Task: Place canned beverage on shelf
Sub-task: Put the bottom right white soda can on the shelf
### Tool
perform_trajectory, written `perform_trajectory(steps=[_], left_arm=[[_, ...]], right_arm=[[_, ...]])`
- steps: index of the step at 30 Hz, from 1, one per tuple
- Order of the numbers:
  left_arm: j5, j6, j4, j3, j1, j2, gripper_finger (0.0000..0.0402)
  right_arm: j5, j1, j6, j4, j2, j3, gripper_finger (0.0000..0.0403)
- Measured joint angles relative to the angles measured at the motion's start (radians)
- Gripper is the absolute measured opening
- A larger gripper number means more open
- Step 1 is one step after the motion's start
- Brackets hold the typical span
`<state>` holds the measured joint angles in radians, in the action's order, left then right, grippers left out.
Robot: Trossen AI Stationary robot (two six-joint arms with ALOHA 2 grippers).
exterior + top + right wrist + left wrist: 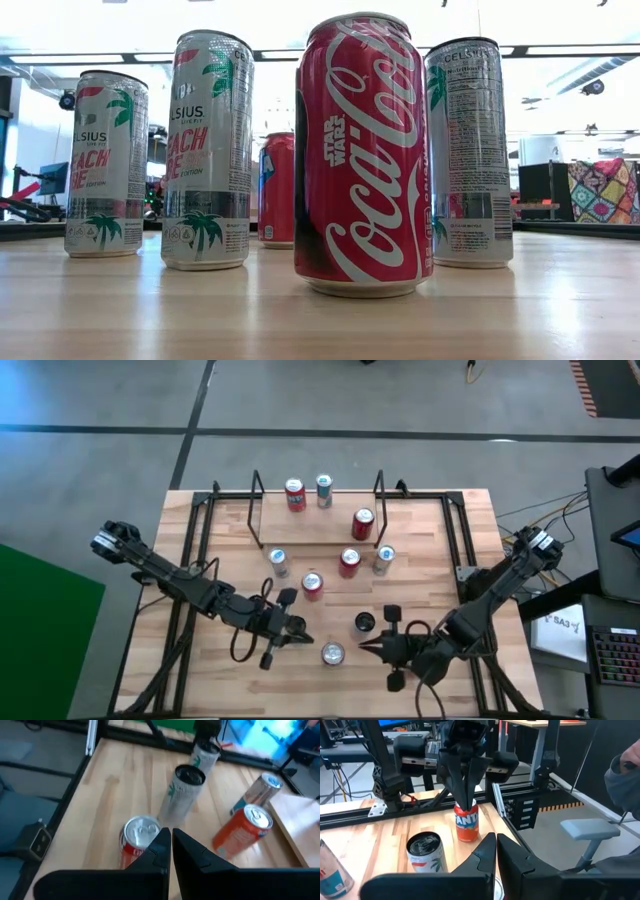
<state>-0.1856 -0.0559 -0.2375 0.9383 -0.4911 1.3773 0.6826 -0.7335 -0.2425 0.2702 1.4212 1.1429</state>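
Note:
The shelf [320,525] stands at the table's far middle with two red cans [294,494] [363,523] and a silver one [324,490] on its wooden floor. Several more cans stand upright on the table in front of it. A red Coca-Cola can [332,654] [466,822] [140,837] stands near the front edge. My left gripper [303,634] [495,851] is shut just left of it. My right gripper [368,648] [171,836] is shut just right of it. Their tips point at each other across the can. Neither gripper shows in the low view.
A tall white can with a dark top [364,623] [182,792] stands close beside my right gripper. Closest to the low camera is a Coca-Cola can [362,155], with Celsius cans [207,150] around it. Black side frames [195,530] line both table sides. A person's sleeve [622,780] shows beyond the right edge.

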Motion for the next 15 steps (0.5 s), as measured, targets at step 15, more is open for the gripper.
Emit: perform_trajectory(steps=[15], left_arm=[[-0.007, -0.006, 0.028, -0.005, -0.001, -0.017, 0.0000]], right_arm=[[0.324, 0.003, 0.024, -0.302, -0.002, -0.184, 0.0009]])
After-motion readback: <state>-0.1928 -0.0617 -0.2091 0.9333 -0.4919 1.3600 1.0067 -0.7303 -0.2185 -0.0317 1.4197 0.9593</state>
